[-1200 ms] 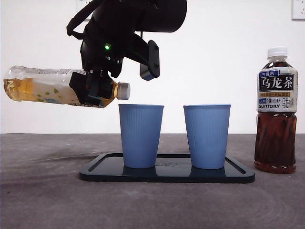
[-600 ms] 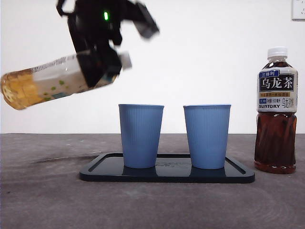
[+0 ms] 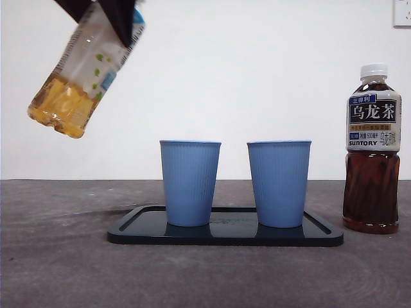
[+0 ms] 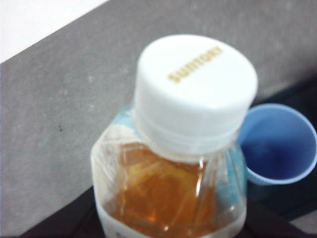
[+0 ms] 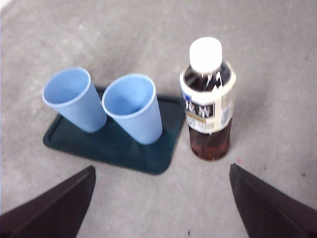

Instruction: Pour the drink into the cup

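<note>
Though nothing looked poured, we logged the task as nearly done. The grey table (image 3: 64,269) carried a dark tray (image 3: 321,236), and a capped dark tea bottle (image 3: 372,154) stood upright on the table just off the tray's right end.

The pale tea bottle (image 3: 83,70) hung in the air beyond the tray's left end, well above the cup rims. It was tilted with its base low and outward and its neck up in the left gripper (image 3: 119,16), whose jaws were clamped on its upper part. It was clear plastic with a white label and amber liquid pooled at the base, roughly a third full by our estimate.

The right gripper (image 5: 161,168) waited over the table with its jaws spread wide, holding nothing. The left cup (image 3: 189,183) and right cup (image 3: 279,183), both blue and ribbed, stood upright side by side on the tray, apart, and both looked dry inside.

The white cap (image 4: 195,89) sat on the held bottle's neck, but the tipping over the left cup was already past, and we judged that only setting the bottle down and letting go remained.
</note>
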You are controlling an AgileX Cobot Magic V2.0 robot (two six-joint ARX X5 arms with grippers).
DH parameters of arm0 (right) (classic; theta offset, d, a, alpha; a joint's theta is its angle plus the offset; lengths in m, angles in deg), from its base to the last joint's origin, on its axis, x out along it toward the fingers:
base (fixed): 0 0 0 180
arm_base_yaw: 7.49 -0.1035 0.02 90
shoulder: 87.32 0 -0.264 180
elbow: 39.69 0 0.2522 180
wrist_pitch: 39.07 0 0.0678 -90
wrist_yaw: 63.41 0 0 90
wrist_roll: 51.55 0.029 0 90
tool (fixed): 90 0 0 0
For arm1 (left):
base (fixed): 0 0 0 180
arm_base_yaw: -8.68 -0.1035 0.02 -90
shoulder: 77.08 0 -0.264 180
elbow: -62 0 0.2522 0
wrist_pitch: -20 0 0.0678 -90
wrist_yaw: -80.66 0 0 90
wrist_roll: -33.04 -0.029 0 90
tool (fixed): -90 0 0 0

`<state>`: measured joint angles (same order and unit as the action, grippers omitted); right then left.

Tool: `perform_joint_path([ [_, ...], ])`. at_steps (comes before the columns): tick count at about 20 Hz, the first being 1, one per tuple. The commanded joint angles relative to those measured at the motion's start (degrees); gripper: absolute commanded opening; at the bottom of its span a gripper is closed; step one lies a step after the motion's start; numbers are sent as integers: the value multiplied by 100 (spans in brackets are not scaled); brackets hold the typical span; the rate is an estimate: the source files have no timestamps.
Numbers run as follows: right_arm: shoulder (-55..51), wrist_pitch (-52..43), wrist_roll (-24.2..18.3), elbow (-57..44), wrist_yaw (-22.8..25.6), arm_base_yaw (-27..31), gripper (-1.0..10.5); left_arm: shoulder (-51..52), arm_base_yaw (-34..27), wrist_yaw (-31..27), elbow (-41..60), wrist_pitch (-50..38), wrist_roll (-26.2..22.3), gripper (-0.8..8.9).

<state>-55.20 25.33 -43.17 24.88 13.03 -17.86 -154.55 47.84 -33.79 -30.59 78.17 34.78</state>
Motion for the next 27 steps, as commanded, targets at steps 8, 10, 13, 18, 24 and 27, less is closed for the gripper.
perform_joint_path([
  [8,33,42,-133,61,-15,-4,431,973,-964,1158,2715,-3436,232,205],
  [10,33,42,-131,63,-13,-4,432,920,-984,1215,3209,-4183,369,205],
  [13,35,42,-129,61,-9,-4,432,874,-990,1224,3550,-4745,505,205],
  [18,35,44,-118,63,7,-4,432,730,-990,1231,3659,-5154,667,209],
  [24,35,52,-85,61,7,-4,432,393,-994,1231,3661,-5222,664,209],
  [27,35,52,-85,63,9,-4,432,393,-994,1231,3661,-5165,634,217],
])
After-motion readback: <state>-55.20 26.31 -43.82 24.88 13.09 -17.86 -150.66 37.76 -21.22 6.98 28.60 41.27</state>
